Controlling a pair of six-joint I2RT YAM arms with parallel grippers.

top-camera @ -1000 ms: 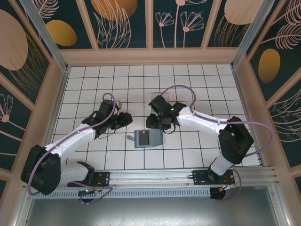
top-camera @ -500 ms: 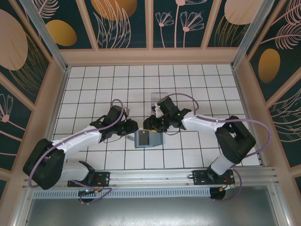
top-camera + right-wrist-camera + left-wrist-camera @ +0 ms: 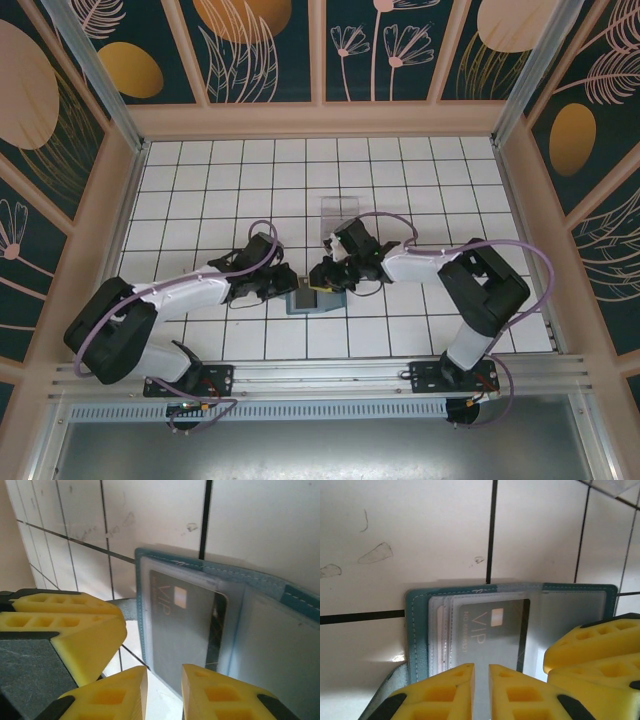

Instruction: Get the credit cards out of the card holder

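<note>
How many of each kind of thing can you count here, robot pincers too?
card holder: 1
dark card: 1 (anything tucked behind it is too blurry to count)
clear tray: 1
pincers: 2, left pincer and right pincer
Total: 5

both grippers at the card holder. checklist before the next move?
1. Card holder lying open: ok.
2. Dark card in view inside its clear pocket: ok.
3. Left gripper at the holder's edge: ok.
4. Left gripper pinning the holder: cannot tell, jaws nearly closed.
5. Right gripper gripping the card: not yet, a gap shows between its fingers.
6. Grippers clear of each other: cannot tell, very close.
</note>
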